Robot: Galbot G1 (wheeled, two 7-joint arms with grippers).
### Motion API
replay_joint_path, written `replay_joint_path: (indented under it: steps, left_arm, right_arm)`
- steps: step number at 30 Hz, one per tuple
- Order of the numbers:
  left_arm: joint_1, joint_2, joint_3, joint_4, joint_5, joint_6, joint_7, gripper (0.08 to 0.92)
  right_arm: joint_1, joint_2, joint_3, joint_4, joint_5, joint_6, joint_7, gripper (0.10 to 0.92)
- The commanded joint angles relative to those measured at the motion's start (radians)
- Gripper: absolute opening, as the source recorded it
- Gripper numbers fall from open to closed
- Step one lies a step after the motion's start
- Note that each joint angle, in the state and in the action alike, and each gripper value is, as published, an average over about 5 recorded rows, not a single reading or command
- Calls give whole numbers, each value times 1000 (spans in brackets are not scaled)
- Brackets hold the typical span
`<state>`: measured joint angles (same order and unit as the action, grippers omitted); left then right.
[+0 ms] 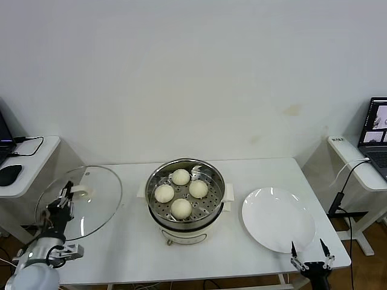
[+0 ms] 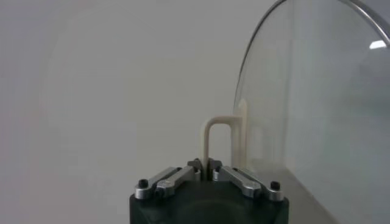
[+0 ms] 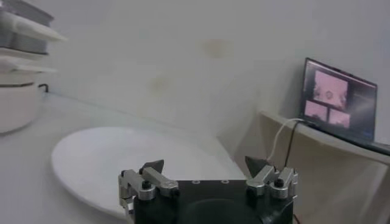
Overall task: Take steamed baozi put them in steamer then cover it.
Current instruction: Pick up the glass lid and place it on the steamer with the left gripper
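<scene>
Four steamed baozi in steamer; left gripper clamped on cover handle, steamer at 3 o'clock; right gripper wide, idle beside plate

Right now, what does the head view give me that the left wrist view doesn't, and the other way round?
Only the head view shows the steamer holding four baozi, the bare white plate, and the right gripper open at the table's near edge. Only the left wrist view shows the left gripper shut on the cover's cream handle up close. Both show the glass cover held up, tilted, left of the steamer.
</scene>
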<state>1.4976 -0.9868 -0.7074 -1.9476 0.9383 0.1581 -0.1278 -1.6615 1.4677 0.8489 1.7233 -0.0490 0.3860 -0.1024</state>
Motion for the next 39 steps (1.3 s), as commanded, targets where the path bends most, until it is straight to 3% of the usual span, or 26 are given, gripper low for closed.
replay_joint_path:
  steps: [1,5,16,29,39]
  left_arm:
    - [-67,73,268,-285,-8,244,96,136]
    - [-154,70,379,-260,4,281,120,136]
    - [-338,-54,596,-162,169,382,215,136]
    - [-492,-195,756,-52,387,446,361,136]
    - [-565,-252,800,36,409,447,388,136]
  right_arm:
    - [14,5,-58,-9,-66,11,8,823]
    - [14,21,-70,-3,-105,20,21,823]
    - [34,75,-155,-54,-239,47,74,823]
    - [40,74,-169,-61,-246,51,77,823]
    - [41,70,-161,-67,-244,55,77,823]
